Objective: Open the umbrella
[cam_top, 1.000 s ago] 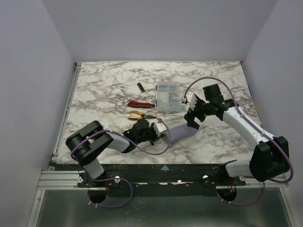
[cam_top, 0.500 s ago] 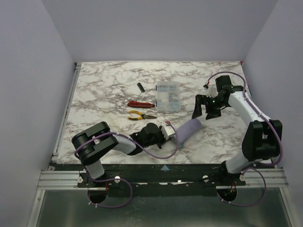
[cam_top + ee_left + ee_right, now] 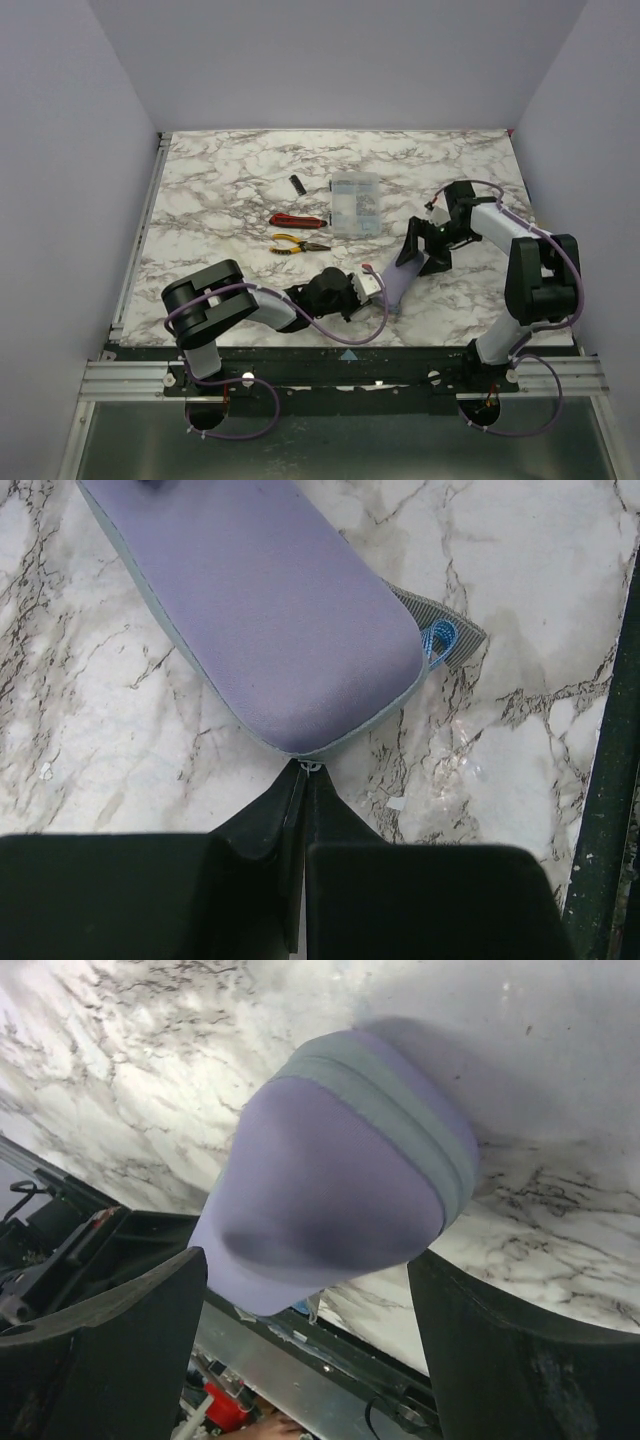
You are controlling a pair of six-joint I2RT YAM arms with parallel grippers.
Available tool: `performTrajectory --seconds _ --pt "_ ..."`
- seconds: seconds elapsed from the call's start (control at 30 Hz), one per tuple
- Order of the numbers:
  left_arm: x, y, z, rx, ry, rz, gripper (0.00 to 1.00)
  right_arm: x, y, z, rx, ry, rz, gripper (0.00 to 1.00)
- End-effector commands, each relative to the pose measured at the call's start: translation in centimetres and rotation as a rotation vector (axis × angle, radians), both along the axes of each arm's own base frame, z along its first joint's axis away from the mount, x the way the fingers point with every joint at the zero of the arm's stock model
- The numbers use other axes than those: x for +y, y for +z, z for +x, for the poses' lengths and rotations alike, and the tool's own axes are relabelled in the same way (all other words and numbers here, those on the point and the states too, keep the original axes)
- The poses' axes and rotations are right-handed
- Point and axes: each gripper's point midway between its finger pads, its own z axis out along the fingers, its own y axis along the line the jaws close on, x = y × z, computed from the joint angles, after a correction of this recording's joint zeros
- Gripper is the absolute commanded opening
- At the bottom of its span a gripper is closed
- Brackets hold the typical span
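A lavender zippered case [image 3: 399, 281] with grey trim lies on the marble table, and also shows in the left wrist view [image 3: 260, 610]. No sky-blue canopy, shaft or handle shows. Only a blue strap loop [image 3: 441, 639] peeks out by a grey striped tab at the case's near end. My left gripper [image 3: 304, 776] is shut on the small metal zipper pull [image 3: 310, 767] at that end. My right gripper [image 3: 310, 1260] is open, with its fingers [image 3: 120, 1350] standing on either side of the case's far end [image 3: 340, 1190], not touching it.
A clear plastic box [image 3: 356, 206], red pliers [image 3: 297, 220], yellow-handled pliers [image 3: 297, 244] and a small black item [image 3: 297, 183] lie behind the case. The table's black front rail [image 3: 606, 780] runs close to the case's near end.
My left gripper has moved right along the near edge, dragging the case with it. My right arm pulled back, folded in, and now straddles the case's far end.
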Motion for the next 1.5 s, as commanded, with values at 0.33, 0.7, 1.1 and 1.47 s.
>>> performTrajectory --seconds 0.33,0.7,1.1,1.47 --pt "-0.4 0.6 0.6 0.004 0.006 -0.005 0.0 0.3 -3.9 0.0 0.003 0.14 -0.009 0.26" --pt "2.1 0.6 5.0 -0.029 0.087 0.009 0.0 0.3 -5.0 0.7 -0.051 0.359 0.03 0.0" --pt "0.7 1.5 9.5 0.068 0.194 -0.038 0.0 3.0 -5.8 3.1 -0.235 0.593 0.03 0.0" --pt "3.0 1.9 12.3 0.187 0.324 -0.091 0.0 2.8 -6.7 -0.2 -0.227 0.854 -0.055 0.05"
